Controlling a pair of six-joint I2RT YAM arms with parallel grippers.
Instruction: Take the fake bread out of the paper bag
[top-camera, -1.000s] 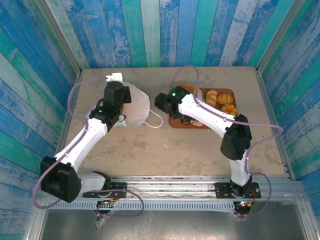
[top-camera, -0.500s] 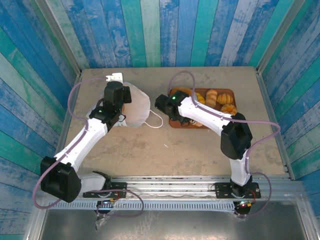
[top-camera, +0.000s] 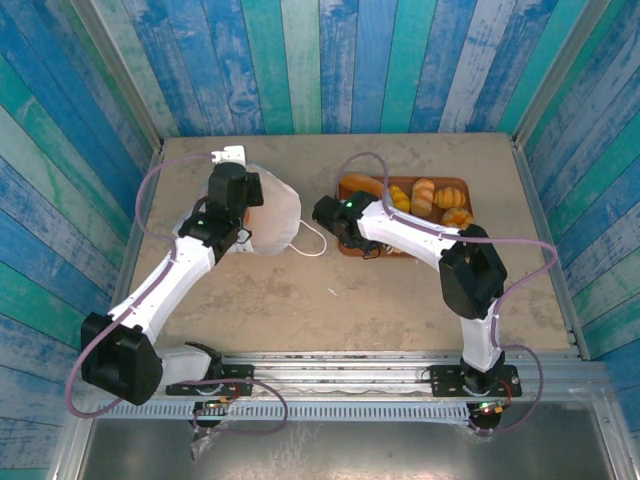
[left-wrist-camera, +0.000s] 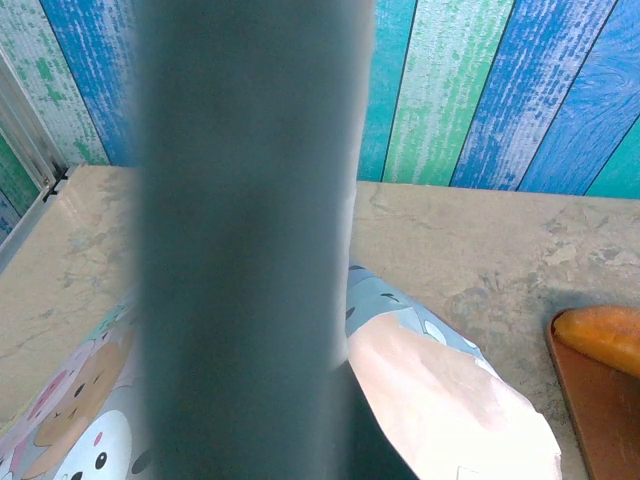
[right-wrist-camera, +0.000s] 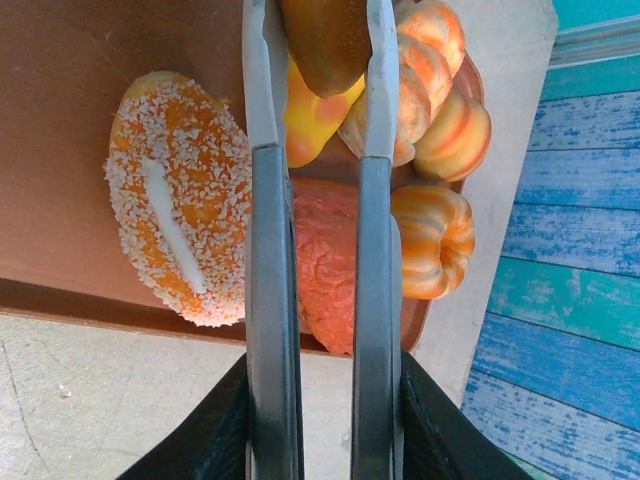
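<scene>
The white paper bag (top-camera: 275, 215) lies on its side left of centre, its cord handle (top-camera: 312, 240) pointing right. My left gripper (top-camera: 240, 200) is shut at the middle of the bag, and the paper (left-wrist-camera: 440, 390) runs up against its dark blurred finger (left-wrist-camera: 250, 250). My right gripper (right-wrist-camera: 315, 30) is shut on a golden-brown loaf of fake bread (right-wrist-camera: 322, 45) over the left end of the brown tray (top-camera: 440, 180). On the tray lie a seeded oval loaf (right-wrist-camera: 180, 235), a reddish loaf (right-wrist-camera: 325, 260) and ridged buns (right-wrist-camera: 435, 240).
A long loaf (top-camera: 358, 185) lies at the tray's far left corner. The small white thing behind the bag near the back wall is part of my left gripper. Blue and green plank walls close in the table on three sides.
My right gripper has moved lower over the tray with the loaf still held. The left arm and bag have not moved.
</scene>
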